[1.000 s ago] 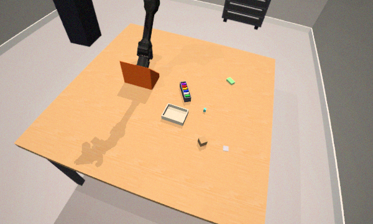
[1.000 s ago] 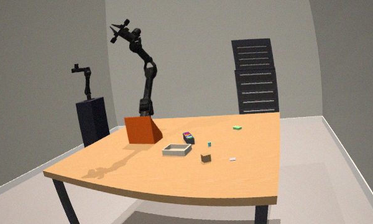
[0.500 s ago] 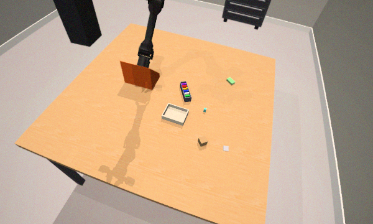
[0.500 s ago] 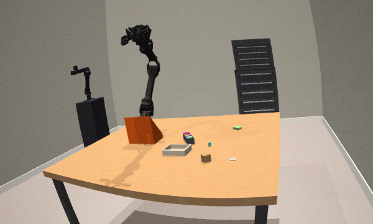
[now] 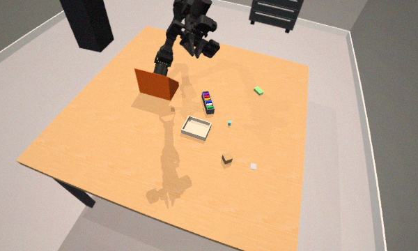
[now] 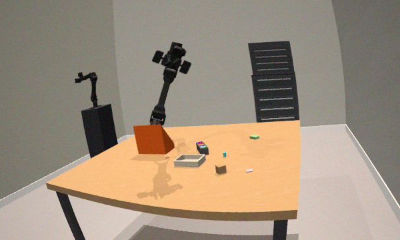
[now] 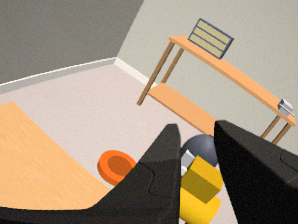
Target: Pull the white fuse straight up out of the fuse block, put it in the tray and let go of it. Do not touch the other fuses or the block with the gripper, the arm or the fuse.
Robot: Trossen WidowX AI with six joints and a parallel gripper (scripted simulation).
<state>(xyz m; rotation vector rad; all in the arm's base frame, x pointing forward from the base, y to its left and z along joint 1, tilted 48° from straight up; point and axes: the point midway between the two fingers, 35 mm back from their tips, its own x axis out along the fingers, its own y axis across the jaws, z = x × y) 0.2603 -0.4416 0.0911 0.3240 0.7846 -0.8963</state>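
The gripper (image 5: 198, 49) is hanging high over the far side of the table (image 5: 90, 146), its fingers nearly closed and holding nothing. The white fuse (image 5: 209, 102) is sitting in the fuse block (image 5: 207, 103), just behind the tray (image 5: 196, 127). The reaching step is only starting. Next, I think, it needs to open wider and come straight down over the white fuse.

arm (image 6: 163, 97) raised high | gripper (image 6: 172, 58) state unclear | fuse block (image 6: 202, 147) beside tray (image 6: 189, 161)
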